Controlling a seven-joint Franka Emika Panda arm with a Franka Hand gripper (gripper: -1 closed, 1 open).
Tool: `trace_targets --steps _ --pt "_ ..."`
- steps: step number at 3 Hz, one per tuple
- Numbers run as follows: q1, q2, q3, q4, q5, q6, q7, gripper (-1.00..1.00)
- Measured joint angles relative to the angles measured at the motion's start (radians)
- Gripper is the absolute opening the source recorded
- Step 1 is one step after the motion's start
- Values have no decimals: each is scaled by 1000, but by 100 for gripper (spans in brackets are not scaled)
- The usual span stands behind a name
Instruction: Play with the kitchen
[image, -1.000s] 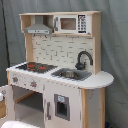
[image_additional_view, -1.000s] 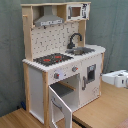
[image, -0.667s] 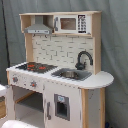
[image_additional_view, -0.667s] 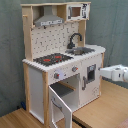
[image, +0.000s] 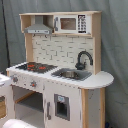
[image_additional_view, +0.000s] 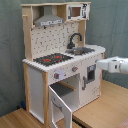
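The tall white and light-wood toy play kitchen (image: 57, 70) (image_additional_view: 62, 60) is standing at the centre of both exterior views, before a grey backdrop and, in the second exterior view, on a wooden floor (image_additional_view: 105, 107). Reading left to right in the second exterior view: the white oven door (image_additional_view: 59, 102) is hanging open at the kitchen's lower left, exposing the wooden cavity; above it the black and red hob (image_additional_view: 52, 59) is lying beside the black curved faucet (image_additional_view: 75, 40) and sink; the grey hood (image_additional_view: 49, 20) and small microwave (image_additional_view: 75, 11) are sitting along the top; the white arm end carrying the gripper (image_additional_view: 100, 65) is reaching in from the second exterior view's right, just beside the counter's rounded end. Whether its fingers are spread or pressed together cannot be told. In the first exterior view a white shape, probably the arm, is showing only at the left edge. The kitchen is probably stiff, heavy and stable as a whole; its hinged doors and knobs (image_additional_view: 56, 76) should be moving lightly, so the door edges or handles are the likely holds. Compared with one second ago, the arm end in the second exterior view is sitting closer to the kitchen's right side.
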Motion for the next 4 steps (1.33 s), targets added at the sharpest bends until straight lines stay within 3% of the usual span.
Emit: trace_targets --steps 2,4 --pt "-112 11 -100 41 0 95 -143 100" --pt "-237 35 -195 126 0 186 -269 100"
